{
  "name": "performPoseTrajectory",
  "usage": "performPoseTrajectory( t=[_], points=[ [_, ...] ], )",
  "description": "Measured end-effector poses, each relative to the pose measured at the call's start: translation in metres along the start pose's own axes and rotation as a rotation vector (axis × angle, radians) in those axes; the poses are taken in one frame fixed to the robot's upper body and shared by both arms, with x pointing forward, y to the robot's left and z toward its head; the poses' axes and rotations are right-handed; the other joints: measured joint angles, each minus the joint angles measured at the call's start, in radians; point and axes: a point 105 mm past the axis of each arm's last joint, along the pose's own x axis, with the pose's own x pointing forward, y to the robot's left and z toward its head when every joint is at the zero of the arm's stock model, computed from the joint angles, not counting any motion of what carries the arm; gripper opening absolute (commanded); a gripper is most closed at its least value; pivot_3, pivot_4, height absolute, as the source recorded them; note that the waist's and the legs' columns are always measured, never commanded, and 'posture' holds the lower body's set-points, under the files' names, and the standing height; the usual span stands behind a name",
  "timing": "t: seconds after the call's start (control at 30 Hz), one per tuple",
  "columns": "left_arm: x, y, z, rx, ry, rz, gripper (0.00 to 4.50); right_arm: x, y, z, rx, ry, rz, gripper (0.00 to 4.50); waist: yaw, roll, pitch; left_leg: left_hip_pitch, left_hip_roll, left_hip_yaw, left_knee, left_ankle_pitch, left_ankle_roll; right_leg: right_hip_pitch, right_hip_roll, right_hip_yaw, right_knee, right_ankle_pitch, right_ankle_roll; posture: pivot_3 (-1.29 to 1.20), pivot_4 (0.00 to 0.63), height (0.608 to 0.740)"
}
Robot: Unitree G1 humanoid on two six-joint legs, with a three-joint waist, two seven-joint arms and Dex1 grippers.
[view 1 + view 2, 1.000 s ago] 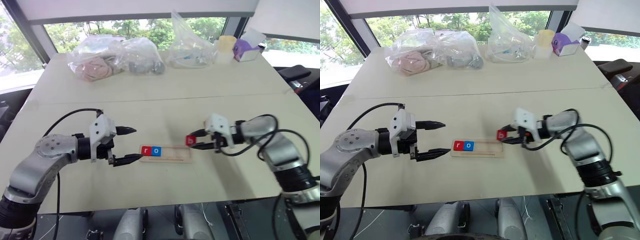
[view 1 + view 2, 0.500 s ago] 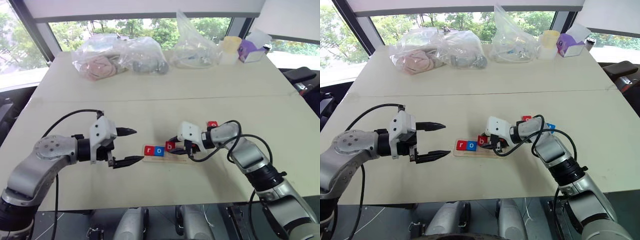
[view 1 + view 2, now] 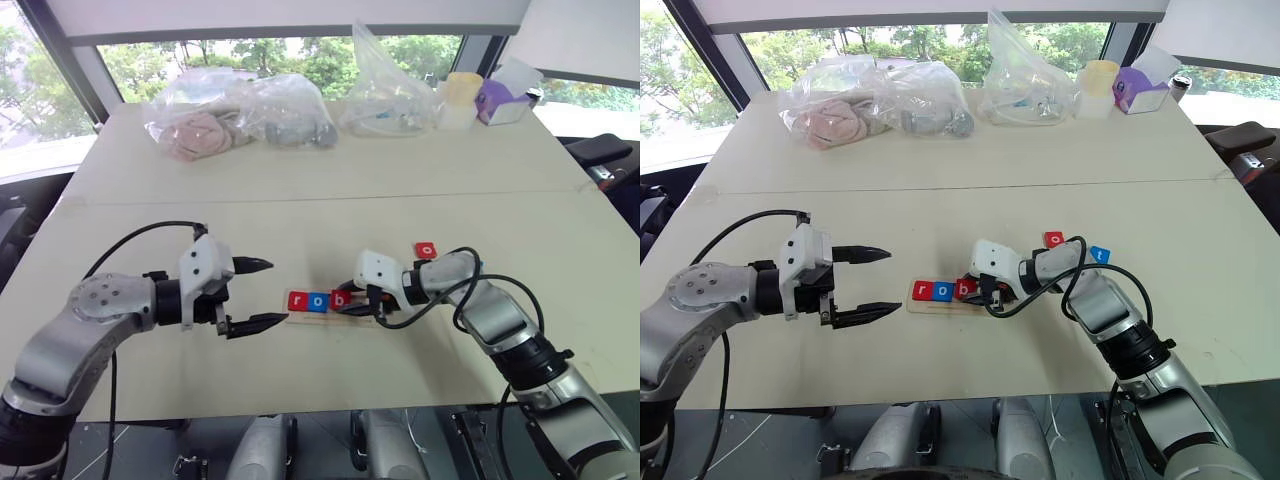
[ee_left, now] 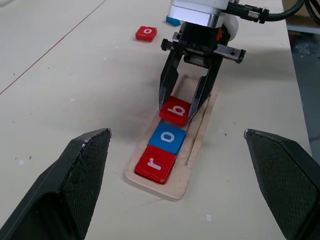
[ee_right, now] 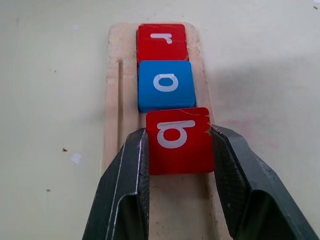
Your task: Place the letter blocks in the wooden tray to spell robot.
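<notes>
Table [image 3: 300,215] is a big pale cream top w/ a seam running across it, windows and green trees behind. Far edge has clear plastic bags [image 3: 240,115] stuffed w/ stuff, a yellowish cup [image 3: 458,98] and a purple box [image 3: 497,100].

Hard to make out: what's actually in the bags, and the blue block [image 3: 1099,254] sits half behind the right arm, so its letter can't be read.

Tray [image 4: 197,145] lies near the front edge, between the two arms, long axis running left-right across the table. Blocks fill it from its left end: red r [image 4: 155,164], blue o [image 4: 168,137], then red b [image 5: 179,139] not yet down in it, all in a row, touching or nearly so, letters upright as seen from the robot's side. Rest of the slot to the right is bare wood.

Right gripper [image 5: 179,165] is clamped on the b, one finger on each side, block just above the slot beside the o. Left gripper [image 3: 258,295] hangs off the tray's left end, jaws spread wide, nothing in them.

Spare red o [image 3: 426,249] lies loose on the table behind the right arm, near the blue one.
</notes>
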Motion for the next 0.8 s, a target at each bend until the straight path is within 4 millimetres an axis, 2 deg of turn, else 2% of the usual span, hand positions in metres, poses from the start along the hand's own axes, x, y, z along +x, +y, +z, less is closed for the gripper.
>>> performPoseTrajectory(
  t=[0.73, 0.8],
  points=[
    [0.0001, -0.0014, -0.001, -0.003, 0.003, -0.008, 4.5, 0.0024, 0.0053, 0.0002, 0.021, 0.002, 0.016, 1.16, 0.0, 0.0, 0.0, 0.0, 0.0, 0.0, 0.0, 0.0, 0.0, 0.0, 0.0, -0.001, 0.0, 0.0, 0.0, 0.0, 0.15, 0.725],
    [0.0001, -0.0014, -0.001, -0.003, 0.003, -0.007, 4.5, 0.0025, 0.0049, -0.0004, 0.023, 0.003, 0.014, 2.21, 0.0, 0.0, 0.0, 0.0, 0.0, 0.0, 0.0, 0.0, 0.0, 0.0, 0.0, -0.001, 0.0, 0.0, 0.0, 0.0, 0.15, 0.725]
  ],
)
